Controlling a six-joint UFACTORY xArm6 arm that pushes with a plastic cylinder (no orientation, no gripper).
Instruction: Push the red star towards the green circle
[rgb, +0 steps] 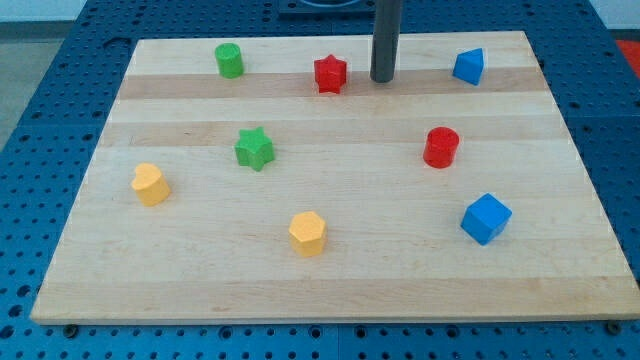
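The red star (330, 74) lies near the view's top, a little right of centre-left on the wooden board (330, 290). The green circle (229, 60), a short cylinder, stands to its left near the top edge. My tip (382, 79) is the lower end of the dark rod. It rests on the board just to the right of the red star, with a small gap between them.
A green star (255, 148) lies left of centre. A yellow heart (150, 184) is at the left. A yellow hexagon (308, 233) is at bottom centre. A red cylinder (441, 147), a blue cube (486, 218) and a blue block (468, 66) are on the right.
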